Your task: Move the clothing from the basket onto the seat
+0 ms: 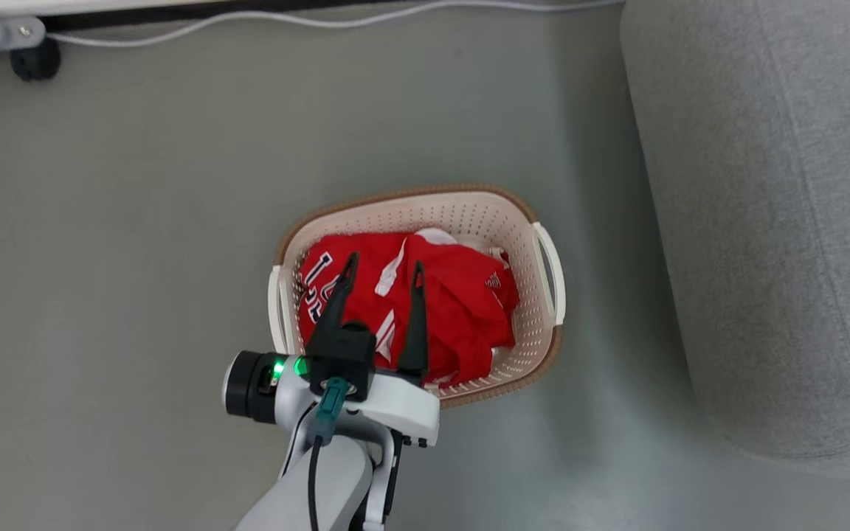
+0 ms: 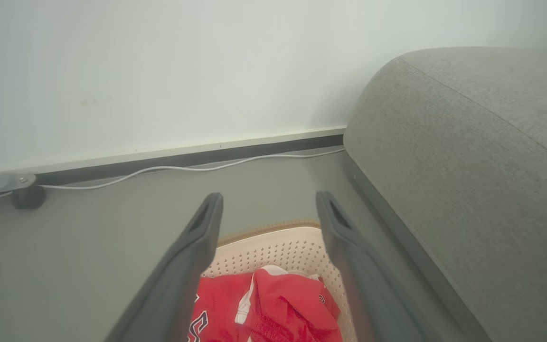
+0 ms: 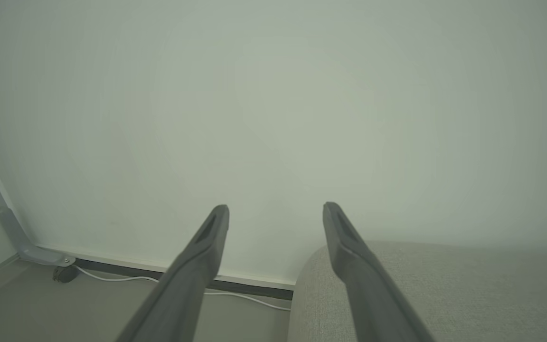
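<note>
Head view: task looks unstarted. The red jerseys (image 1: 462,310), soft, crumpled and white-trimmed, lie heaped in the cream perforated laundry basket (image 1: 462,214), just below the left gripper (image 1: 384,262), whose fingers are spread wide and empty. The grey fabric sofa (image 1: 764,221), round-edged with no clothing visible on it, sits well off to that gripper's right. The right gripper (image 3: 276,209) is likewise spread, holding nothing, with the sofa ahead and below.

Living room: sofa (image 1: 764,221), laundry basket (image 1: 469,214)
</note>
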### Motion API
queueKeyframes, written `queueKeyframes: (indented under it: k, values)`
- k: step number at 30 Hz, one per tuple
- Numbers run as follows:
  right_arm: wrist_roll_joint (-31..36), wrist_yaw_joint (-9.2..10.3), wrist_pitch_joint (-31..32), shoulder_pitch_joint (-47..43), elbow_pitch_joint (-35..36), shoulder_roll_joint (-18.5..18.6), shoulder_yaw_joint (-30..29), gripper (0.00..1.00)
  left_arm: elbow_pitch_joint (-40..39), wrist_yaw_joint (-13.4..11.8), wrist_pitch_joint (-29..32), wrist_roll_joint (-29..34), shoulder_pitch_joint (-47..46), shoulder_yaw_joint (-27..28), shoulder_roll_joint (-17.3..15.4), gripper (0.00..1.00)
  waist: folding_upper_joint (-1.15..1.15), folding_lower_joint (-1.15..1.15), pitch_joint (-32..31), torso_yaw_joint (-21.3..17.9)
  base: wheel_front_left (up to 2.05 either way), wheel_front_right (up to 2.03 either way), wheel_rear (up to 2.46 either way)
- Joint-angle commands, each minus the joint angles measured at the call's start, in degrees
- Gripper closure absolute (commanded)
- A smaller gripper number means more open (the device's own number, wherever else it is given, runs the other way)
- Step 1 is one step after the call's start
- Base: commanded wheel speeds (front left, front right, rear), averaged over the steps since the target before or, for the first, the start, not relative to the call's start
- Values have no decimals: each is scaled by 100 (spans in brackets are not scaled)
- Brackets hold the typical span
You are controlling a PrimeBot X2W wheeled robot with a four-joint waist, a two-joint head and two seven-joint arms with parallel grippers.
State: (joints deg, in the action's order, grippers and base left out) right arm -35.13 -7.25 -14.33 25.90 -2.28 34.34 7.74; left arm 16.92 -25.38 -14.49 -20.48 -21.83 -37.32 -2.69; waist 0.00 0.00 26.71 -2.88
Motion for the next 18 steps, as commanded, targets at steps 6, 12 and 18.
queueKeyframes:
  k: [6,12,18]
  values:
    - [-196,-24,-67,152,637,456,-230,0,35,-286,-51,-422,-774,-439,-19,0,0,0,1308,-90,0,0,0]
    - [-314,-24,-67,328,1090,634,-503,0,455,-342,-51,-883,-1607,-918,-19,0,0,0,2130,-198,0,0,0]
    - [-335,-24,-67,587,1458,600,-542,0,1153,-261,-51,-1330,-2427,-1144,-19,0,0,0,2794,-444,0,0,0]
